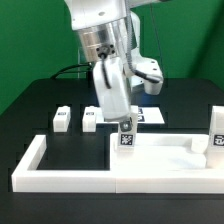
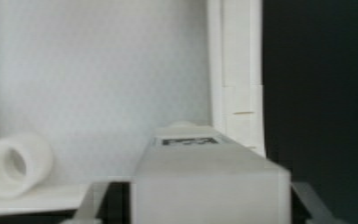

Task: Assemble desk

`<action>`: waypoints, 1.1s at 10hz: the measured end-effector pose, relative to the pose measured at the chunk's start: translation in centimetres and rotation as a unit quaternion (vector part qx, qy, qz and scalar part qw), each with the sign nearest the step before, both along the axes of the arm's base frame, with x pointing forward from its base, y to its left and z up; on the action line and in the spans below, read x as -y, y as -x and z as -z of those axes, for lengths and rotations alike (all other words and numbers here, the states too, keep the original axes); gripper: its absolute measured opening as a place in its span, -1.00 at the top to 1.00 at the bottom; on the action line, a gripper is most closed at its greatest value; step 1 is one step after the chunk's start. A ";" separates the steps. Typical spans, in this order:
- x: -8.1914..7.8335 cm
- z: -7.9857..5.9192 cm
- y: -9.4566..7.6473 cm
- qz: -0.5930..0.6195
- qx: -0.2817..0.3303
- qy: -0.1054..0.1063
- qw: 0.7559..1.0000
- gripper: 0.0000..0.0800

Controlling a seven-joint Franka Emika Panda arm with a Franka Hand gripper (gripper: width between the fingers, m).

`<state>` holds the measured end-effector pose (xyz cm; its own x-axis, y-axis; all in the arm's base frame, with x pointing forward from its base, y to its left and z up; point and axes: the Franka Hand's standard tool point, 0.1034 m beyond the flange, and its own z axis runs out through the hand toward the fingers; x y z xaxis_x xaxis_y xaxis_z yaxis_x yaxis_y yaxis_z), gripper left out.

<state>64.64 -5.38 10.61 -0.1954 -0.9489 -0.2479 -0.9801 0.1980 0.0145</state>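
Tilted slightly, leg (image 1: 127, 137) grasped in the hand (image 1: 123, 120), over tabletop (image 2: 105, 80), near corner hole (image 2: 12, 165)

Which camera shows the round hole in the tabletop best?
The wrist view: the round hole looks big, near the leg. The exterior view shows the tabletop, but its holes are too small to tell.

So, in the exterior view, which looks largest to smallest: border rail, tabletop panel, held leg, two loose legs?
1. border rail
2. tabletop panel
3. held leg and loose legs: they look alike; the held one seems nearer the camera, so unranked.
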 end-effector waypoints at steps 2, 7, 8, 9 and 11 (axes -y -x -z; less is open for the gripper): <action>0.0 0.1 0.1 0.054 -0.015 0.002 0.998 0.26; -0.6 0.2 0.5 -0.136 0.004 0.046 0.990 -0.34; -0.9 0.3 0.6 -0.182 0.013 0.048 0.982 -0.57; -0.7 0.4 0.6 -0.196 0.015 0.049 0.979 -0.57; -0.6 0.4 0.6 -0.258 0.028 0.049 0.965 -0.61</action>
